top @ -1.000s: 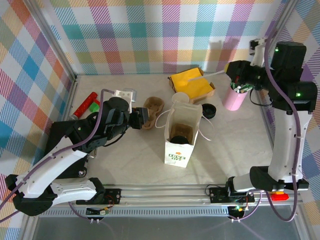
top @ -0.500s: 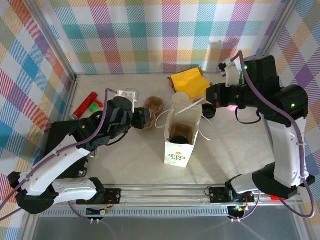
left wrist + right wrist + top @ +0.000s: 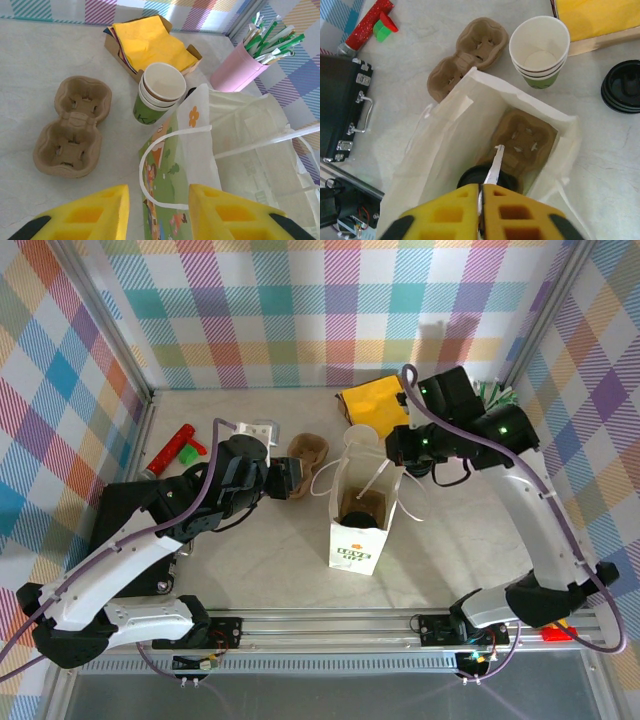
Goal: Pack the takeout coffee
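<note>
The takeout coffee [image 3: 472,176] stands inside the white paper bag [image 3: 447,127], its black lid [image 3: 360,508] up, on one side of a brown carrier at the bag's bottom. My right gripper [image 3: 481,192] hovers over the bag's mouth, shut on a thin white wrapped stick [image 3: 495,165] that points down toward the lid. From above, the stick [image 3: 378,478] slants into the bag [image 3: 356,545] below that gripper [image 3: 398,455]. My left gripper [image 3: 157,192] is open at the bag's left side, its yellow fingers [image 3: 90,212] either side of the white handle loop [image 3: 145,175], touching nothing.
Behind the bag stand a stack of lidless cups [image 3: 360,437], a box of yellow napkins [image 3: 380,405] and black lids [image 3: 622,85]. A spare brown carrier [image 3: 306,455] lies left. A pink cup of sticks [image 3: 235,72] is back right. A black case [image 3: 342,105] sits left.
My right arm has swung left from the pink cup to above the bag, carrying the white stick. The left arm has hardly moved.
</note>
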Robot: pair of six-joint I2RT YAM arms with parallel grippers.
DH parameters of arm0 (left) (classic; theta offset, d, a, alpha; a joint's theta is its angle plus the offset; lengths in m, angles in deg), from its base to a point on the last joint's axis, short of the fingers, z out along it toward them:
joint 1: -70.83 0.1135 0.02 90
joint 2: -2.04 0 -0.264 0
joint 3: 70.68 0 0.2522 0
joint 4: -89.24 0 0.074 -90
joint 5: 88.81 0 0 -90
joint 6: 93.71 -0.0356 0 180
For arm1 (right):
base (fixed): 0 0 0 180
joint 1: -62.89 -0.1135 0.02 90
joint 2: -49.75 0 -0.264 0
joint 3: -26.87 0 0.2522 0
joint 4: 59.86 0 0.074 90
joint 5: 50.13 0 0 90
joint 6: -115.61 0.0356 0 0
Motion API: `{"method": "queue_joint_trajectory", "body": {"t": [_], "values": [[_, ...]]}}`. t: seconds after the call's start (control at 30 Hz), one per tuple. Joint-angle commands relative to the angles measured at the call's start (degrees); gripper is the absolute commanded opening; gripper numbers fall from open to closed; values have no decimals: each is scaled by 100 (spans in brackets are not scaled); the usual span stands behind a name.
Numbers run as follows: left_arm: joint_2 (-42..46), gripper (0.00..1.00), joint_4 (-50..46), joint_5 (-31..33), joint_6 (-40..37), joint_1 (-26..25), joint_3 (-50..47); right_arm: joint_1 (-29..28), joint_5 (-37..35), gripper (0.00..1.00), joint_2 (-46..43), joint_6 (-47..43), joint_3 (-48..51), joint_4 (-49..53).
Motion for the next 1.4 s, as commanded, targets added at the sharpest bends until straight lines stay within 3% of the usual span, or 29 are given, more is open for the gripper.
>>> {"method": "queue_joint_trajectory", "body": {"t": [0.0, 0.2, 0.37, 0.7, 1.0, 1.13, 1.23, 1.37], "values": [[17, 36, 32, -51, 61, 59, 102, -38, -84, 20, 173, 123, -143, -540], [-102, 36, 25, -153, 98, 64, 220, 30, -881, 38, 625, -208, -1035, -330], [-118, 35, -13, -161, 149, 63, 247, 670, -1057, 44, 1370, -306, -1757, -253], [-330, 34, 80, -691, 516, 42, 180, 1566, -1208, 58, 3025, -464, -1985, -1679], [42, 37, -296, 10, 371, 55, 82, 1711, -1298, 64, 4771, -694, -3168, -1651], [111, 37, -329, 105, 371, 56, 85, 1718, -1433, 68, 5026, -943, -2959, -2178], [138, 37, -301, 122, 381, 53, 45, 1729, -1541, 72, 5411, -1044, -3340, -2079], [294, 37, -222, 350, 357, 55, -225, 1738, -1491, 70, 5746, -1128, -3515, -2194]]}}
